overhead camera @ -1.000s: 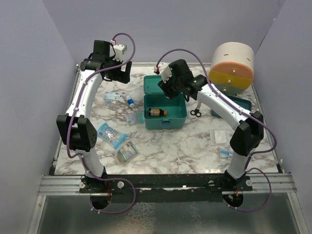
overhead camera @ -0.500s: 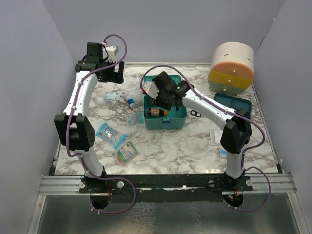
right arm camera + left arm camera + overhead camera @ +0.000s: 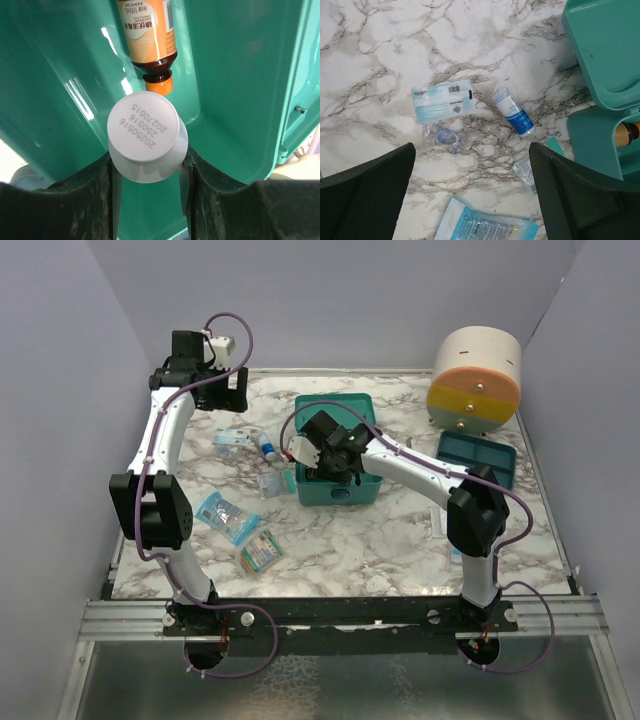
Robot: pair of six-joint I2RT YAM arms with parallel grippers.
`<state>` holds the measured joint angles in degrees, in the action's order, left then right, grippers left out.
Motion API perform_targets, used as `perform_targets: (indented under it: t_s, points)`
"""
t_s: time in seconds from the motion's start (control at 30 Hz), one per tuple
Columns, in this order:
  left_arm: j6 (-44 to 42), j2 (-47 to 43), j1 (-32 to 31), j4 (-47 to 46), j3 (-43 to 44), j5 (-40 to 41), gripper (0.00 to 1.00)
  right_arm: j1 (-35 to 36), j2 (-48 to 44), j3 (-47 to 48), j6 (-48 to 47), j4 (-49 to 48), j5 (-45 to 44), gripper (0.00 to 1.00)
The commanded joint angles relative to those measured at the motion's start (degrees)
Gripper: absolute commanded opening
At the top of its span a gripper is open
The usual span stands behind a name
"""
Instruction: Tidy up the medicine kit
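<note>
The medicine kit [image 3: 362, 490] is a teal box in the middle of the table with its lid [image 3: 340, 408] open toward the back. My right gripper [image 3: 322, 462] reaches down into the box. It is shut on a white plastic bottle [image 3: 145, 136] whose flat end, printed with dates, faces the camera. An amber bottle with an orange label [image 3: 149, 35] lies on the kit's floor just beyond it, between the kit's walls [image 3: 240, 75]. My left gripper [image 3: 222, 395] is open and empty [image 3: 470, 200], high above the loose items left of the kit.
Left of the kit lie a blue-and-white small bottle [image 3: 514, 111], a barcode sachet [image 3: 444, 100], a clear packet [image 3: 442, 136] and blue packets [image 3: 228, 515]. A flat teal tray [image 3: 478, 455] and a round drawer unit [image 3: 476, 382] stand at the right. Small packets [image 3: 450, 522] lie near the right arm.
My right gripper has swung left and down from above the lid into the open box with the white bottle. My left arm has drawn slightly left and down.
</note>
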<state>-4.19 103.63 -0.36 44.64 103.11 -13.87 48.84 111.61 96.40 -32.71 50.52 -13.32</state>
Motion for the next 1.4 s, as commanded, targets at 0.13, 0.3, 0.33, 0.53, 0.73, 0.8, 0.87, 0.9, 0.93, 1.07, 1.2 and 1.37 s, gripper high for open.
perform_targets:
  t_s: [0.13, 0.3, 0.33, 0.53, 0.73, 0.8, 0.87, 0.9, 0.93, 1.07, 1.2, 1.37]
  points:
    - [0.1, -1.2, 0.5, -2.1, -2.0, -0.5, 0.99, 1.2, 1.2, -1.9, -2.0, -3.4, -2.4, 0.01]
    - [0.2, -1.3, 0.5, -2.1, -2.9, -1.1, 0.99, 1.8, 2.6, -1.1, -2.6, -5.9, -2.8, 0.02]
    - [0.2, -1.4, 0.5, -2.2, -2.8, -1.1, 0.99, 1.9, 2.7, -1.1, -2.7, -6.3, -2.7, 0.03]
    - [0.2, -1.4, 0.6, -2.4, -3.0, -0.9, 0.99, 2.2, 3.7, -1.4, -2.8, -8.5, -2.8, 0.12]
    - [0.4, -1.3, 0.6, -2.6, -3.3, -1.3, 0.99, 2.2, 3.6, -1.9, -2.4, -9.8, -4.2, 0.31]
    - [0.4, -1.3, 0.6, -2.6, -3.4, -1.5, 0.99, 2.2, 3.4, -2.3, -2.0, -10.1, -4.9, 0.37]
    - [0.4, -1.3, 0.6, -2.6, -3.4, -1.5, 0.99, 2.2, 3.1, -2.5, -1.5, -10.5, -5.2, 0.42]
    - [0.4, -1.2, 0.6, -2.6, -3.5, -1.5, 0.99, 2.2, 2.9, -2.7, -1.4, -10.8, -5.4, 0.44]
    - [0.5, -1.3, 0.6, -2.6, -3.5, -1.5, 0.99, 2.2, 2.8, -2.7, -1.5, -11.0, -5.4, 0.45]
    - [0.6, -1.3, 0.6, -2.6, -3.9, -1.8, 0.99, 2.2, 2.2, -2.9, -1.6, -12.1, -5.2, 0.51]
    - [0.7, -1.5, 0.6, -2.6, -4.6, -1.9, 0.99, 2.2, 2.1, -3.3, -1.7, -12.9, -4.7, 0.56]
    - [0.8, -1.6, 0.6, -2.6, -5.1, -2.2, 0.99, 2.2, 2.3, -3.9, -1.6, -13.2, -4.3, 0.60]
